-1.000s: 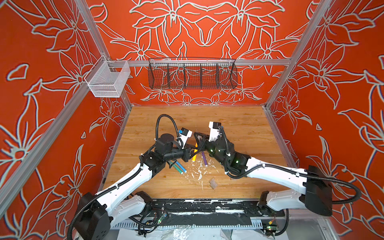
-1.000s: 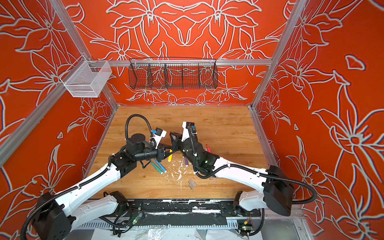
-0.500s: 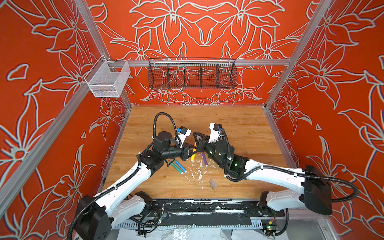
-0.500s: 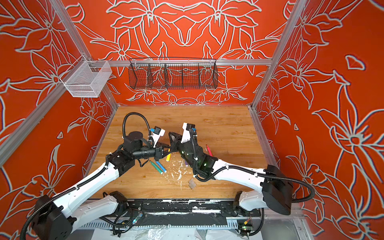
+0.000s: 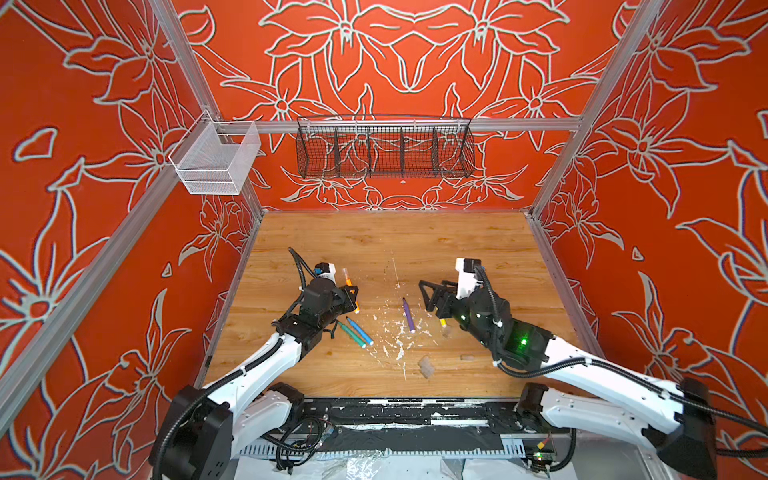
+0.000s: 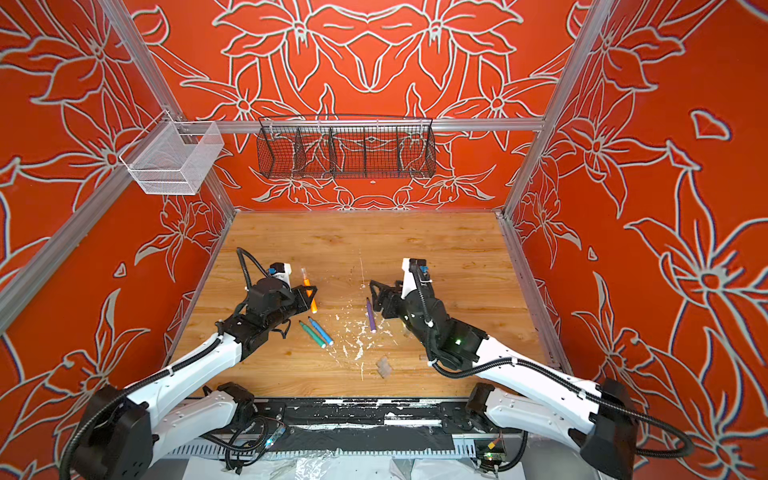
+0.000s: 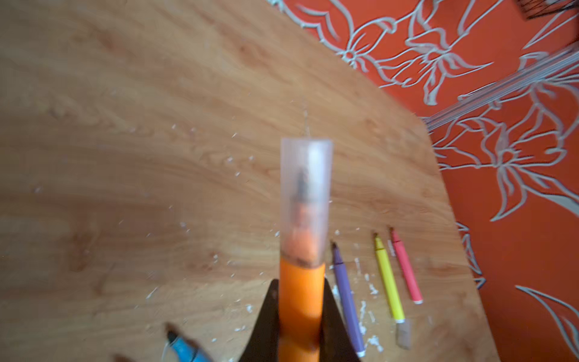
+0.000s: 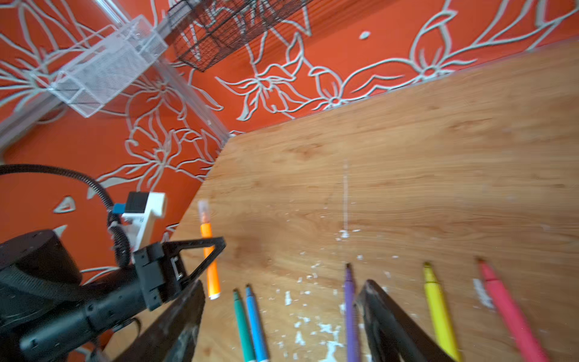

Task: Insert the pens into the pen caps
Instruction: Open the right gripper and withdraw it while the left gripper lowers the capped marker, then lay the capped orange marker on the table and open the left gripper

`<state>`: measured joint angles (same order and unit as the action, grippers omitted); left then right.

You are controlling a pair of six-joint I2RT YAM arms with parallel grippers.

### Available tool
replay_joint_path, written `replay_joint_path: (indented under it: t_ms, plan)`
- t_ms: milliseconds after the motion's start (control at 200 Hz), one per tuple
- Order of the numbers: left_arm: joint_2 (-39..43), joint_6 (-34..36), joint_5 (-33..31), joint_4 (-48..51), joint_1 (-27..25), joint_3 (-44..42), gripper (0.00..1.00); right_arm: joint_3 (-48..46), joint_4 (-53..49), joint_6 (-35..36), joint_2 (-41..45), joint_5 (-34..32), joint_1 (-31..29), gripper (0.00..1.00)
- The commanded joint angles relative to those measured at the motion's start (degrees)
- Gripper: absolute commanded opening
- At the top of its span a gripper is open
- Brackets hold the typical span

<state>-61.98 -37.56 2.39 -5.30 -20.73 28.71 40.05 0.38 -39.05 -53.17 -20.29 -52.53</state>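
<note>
left of centre, left gripper (image 5: pixel 352 294) pinches the orange pen (image 7: pixel 301 291), clear cap (image 7: pixel 305 194) on its tip; right gripper (image 5: pixel 426 296) gapes wide, empty

Orange pen (image 7: pixel 301 301), clear cap (image 7: pixel 305 194), red floral walls (image 5: pixel 415 62)

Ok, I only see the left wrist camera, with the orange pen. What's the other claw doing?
Observer: The right claw is open and empty.
Operator: Is there a green pen?
Observer: Yes, a green pen lies beside the blue pen.
Operator: Any spare caps?
Observer: Yes, clear caps lie loose on the table.
</note>
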Motion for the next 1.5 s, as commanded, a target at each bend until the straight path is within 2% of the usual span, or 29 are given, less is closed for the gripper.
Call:
replay_joint_path:
  t_ms: [0, 50, 140, 360, 415, 586, 691, 806, 941, 1016, 1051, 1146, 1321, 1491]
  plan:
    - [-3.0, 1.1, 1.6, 0.7, 0.5, 3.7, 0.00, 0.0, -10.3, 3.8, 2.0, -4.3, 2.8, 0.84]
    - [-4.8, 1.4, 2.5, 0.8, 0.4, 4.7, 0.00, 0.3, -11.8, 5.0, 2.1, -3.8, 3.9, 0.85]
    - [-8.6, 2.2, 0.5, 2.9, 0.4, 6.4, 0.00, 1.2, -14.1, 7.4, 0.9, -3.7, 5.2, 0.86]
    - [-21.6, 4.6, 2.3, 12.8, 0.4, 16.9, 0.00, 4.4, -25.2, 10.0, -2.5, -12.4, 9.4, 0.86]
    - [-23.4, 4.6, 2.4, 13.1, 0.5, 17.6, 0.00, 3.3, -26.1, 10.3, -1.3, -14.0, 11.2, 0.90]
    - [-27.4, 4.8, 2.9, 15.1, 0.5, 20.1, 0.00, -3.4, -26.1, 11.1, 6.2, -17.0, 18.6, 0.97]
    - [-30.2, 5.0, 3.6, 17.7, 0.5, 22.6, 0.00, -7.8, -23.4, 11.0, 9.8, -15.2, 23.6, 0.97]
    - [-32.1, 4.9, 4.3, 18.9, 0.5, 23.9, 0.00, -11.5, -18.5, 11.1, 8.9, -13.3, 27.4, 0.97]
    - [-33.0, 5.2, 4.0, 20.1, 0.5, 24.9, 0.12, -9.7, -19.7, 8.2, 2.8, -14.6, 29.3, 0.92]
    - [-33.6, 5.4, 3.8, 20.8, 0.5, 25.7, 0.18, -10.6, -16.5, 7.1, 0.2, -14.3, 29.4, 0.92]
    - [-34.0, 5.5, 3.8, 21.2, 0.5, 26.1, 0.19, -11.8, -14.2, 6.8, -1.1, -14.9, 29.5, 0.90]
    - [-35.0, 5.6, 4.0, 22.0, 0.5, 27.0, 0.19, -9.6, -16.7, 5.7, -3.6, -15.8, 29.7, 0.87]
    - [-36.7, 5.9, 4.3, 23.8, 0.5, 28.6, 0.20, -9.5, -16.5, 5.3, -4.0, -15.9, 29.7, 0.86]
    - [-37.3, 6.7, 4.8, 25.9, 0.5, 30.2, 0.33, -10.7, -16.0, 4.9, -2.2, -16.2, 29.7, 0.86]
